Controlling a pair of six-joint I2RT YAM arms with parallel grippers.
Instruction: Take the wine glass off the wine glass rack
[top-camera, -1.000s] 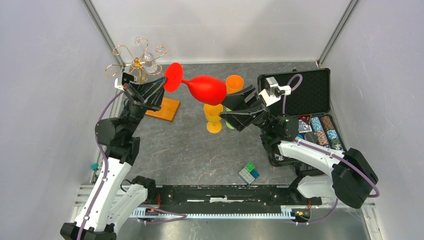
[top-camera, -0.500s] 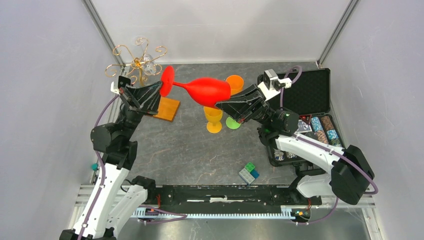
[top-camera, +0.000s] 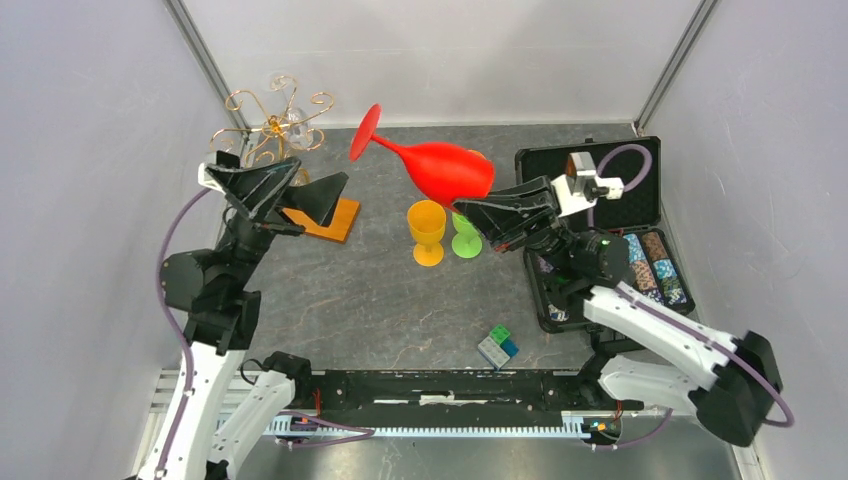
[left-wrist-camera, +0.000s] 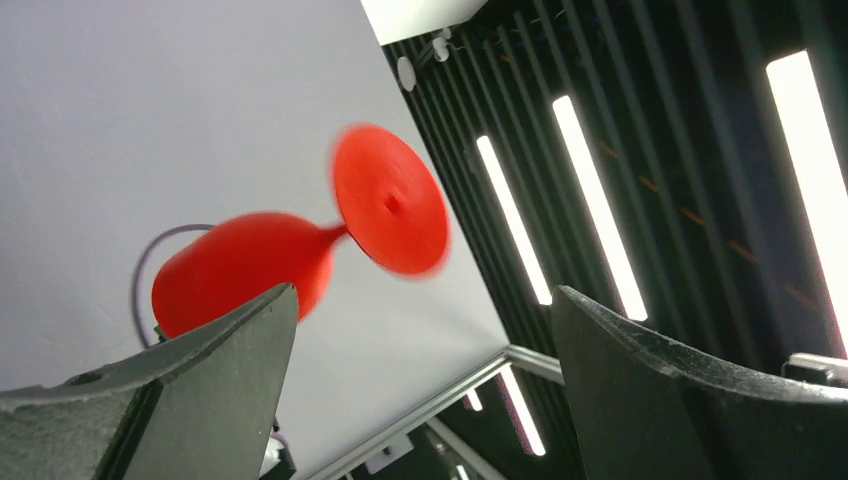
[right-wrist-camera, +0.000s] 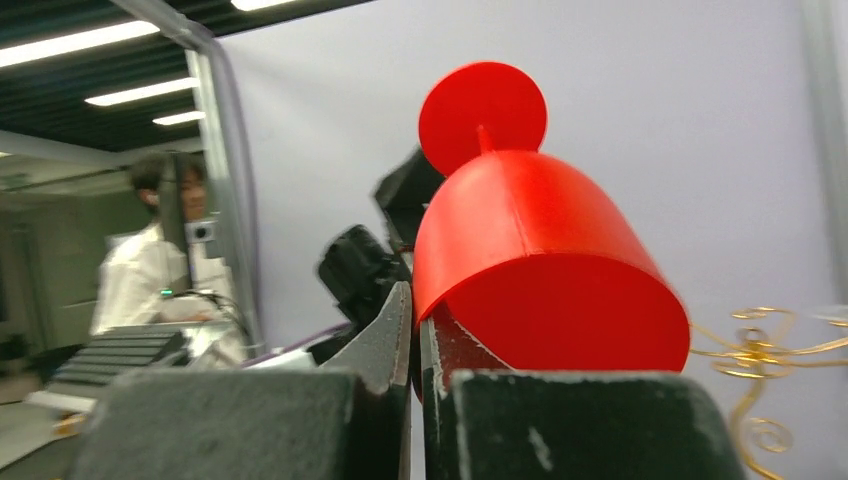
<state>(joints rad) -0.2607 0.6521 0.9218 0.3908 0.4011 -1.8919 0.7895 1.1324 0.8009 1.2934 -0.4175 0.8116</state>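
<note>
The red wine glass (top-camera: 445, 170) hangs tilted in the air over the table's middle, foot up and to the left. My right gripper (top-camera: 466, 207) is shut on the bowl's rim, with one finger inside and one outside (right-wrist-camera: 415, 300). In the right wrist view the glass (right-wrist-camera: 540, 250) fills the middle. My left gripper (top-camera: 322, 172) stands open and holds nothing, left of the foot and apart from it. The left wrist view shows the glass (left-wrist-camera: 390, 200) blurred beyond the open gripper (left-wrist-camera: 422, 292). The gold wire wine glass rack (top-camera: 275, 125) stands at the back left on its orange base (top-camera: 341, 216).
A clear glass (top-camera: 293, 113) seems to hang on the rack. A yellow goblet (top-camera: 427, 225) and a green one (top-camera: 465, 241) stand under the red glass. An open black case (top-camera: 610, 195) with poker chips (top-camera: 655, 268) lies at the right. Coloured blocks (top-camera: 497, 346) sit near the front.
My right gripper shut on the bowl's rim and carried the glass right and up. My left gripper opened, let go of the foot and drew back to the left.
</note>
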